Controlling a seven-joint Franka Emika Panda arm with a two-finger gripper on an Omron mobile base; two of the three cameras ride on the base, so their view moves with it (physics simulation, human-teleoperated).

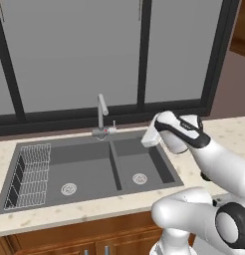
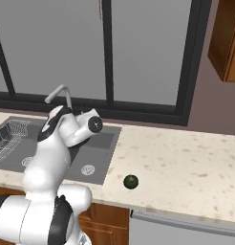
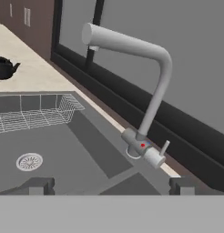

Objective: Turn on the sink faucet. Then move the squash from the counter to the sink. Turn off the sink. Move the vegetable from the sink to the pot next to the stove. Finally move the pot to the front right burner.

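The gripper (image 3: 111, 185) stands released, jaws wide and empty, aimed at the sink faucet (image 3: 148, 98). The faucet's small side lever (image 3: 164, 148) lies just ahead and slightly right of the fingertips; its spout rises up and leftward above them.

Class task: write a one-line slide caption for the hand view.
Open gripper faces the sink faucet and its side lever, above the sink.
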